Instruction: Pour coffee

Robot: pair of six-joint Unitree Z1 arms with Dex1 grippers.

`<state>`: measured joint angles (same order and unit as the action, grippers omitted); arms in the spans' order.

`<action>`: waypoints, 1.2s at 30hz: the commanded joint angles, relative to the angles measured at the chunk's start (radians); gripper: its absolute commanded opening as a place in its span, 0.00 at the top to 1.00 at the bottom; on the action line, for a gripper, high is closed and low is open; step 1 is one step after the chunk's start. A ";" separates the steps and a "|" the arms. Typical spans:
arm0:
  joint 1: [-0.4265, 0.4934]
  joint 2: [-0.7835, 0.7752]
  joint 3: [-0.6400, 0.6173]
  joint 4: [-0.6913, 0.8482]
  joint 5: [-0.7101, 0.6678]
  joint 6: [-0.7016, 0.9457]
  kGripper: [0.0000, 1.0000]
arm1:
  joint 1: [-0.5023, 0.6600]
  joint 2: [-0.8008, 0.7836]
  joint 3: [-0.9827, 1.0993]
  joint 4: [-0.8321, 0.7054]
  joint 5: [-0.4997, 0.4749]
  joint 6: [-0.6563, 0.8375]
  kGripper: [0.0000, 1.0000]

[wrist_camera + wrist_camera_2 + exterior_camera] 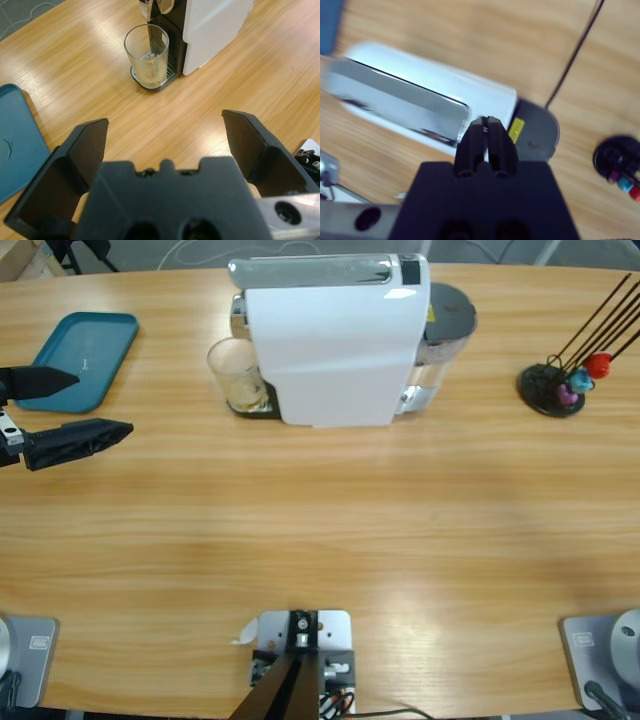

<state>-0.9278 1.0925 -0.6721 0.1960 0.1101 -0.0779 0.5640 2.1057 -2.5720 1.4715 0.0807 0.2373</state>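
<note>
A clear glass stands on the drip tray under the spout of the white coffee machine, and a shallow layer of pale tan coffee lies in its bottom. In the left wrist view the glass is straight ahead, well beyond the jaws. My left gripper is at the table's left edge, open and holding nothing, a good way left of the glass. My right gripper is shut on nothing and looks down on the machine from above. The high view does not show the right gripper.
A teal tray lies at the back left, beside my left gripper. A black capsule stand with thin rods and coloured capsules sits at the right. The machine's grey water tank is on its right side. Bare wood runs along the table's front.
</note>
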 commanded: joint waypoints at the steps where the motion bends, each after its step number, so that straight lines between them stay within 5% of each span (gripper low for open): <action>1: 0.006 0.027 0.008 -0.023 -0.002 -0.013 0.00 | 0.052 -0.256 0.152 0.022 -0.029 -0.027 0.00; 7: 0.006 0.004 0.002 -0.022 -0.007 -0.011 0.00 | 0.074 -0.262 0.323 0.004 0.002 -0.023 0.00; 28: 0.006 -0.017 0.005 -0.021 -0.008 -0.011 0.00 | 0.076 -0.201 0.242 0.004 -0.012 -0.018 0.00; 36: 0.006 -0.063 -0.010 -0.020 -0.007 -0.011 0.00 | 0.141 -0.384 0.426 0.007 -0.130 -0.032 0.00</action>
<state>-0.9271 1.0794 -0.6727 0.1827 0.1098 -0.0780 0.6397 1.8531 -2.3229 1.4780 0.0271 0.2217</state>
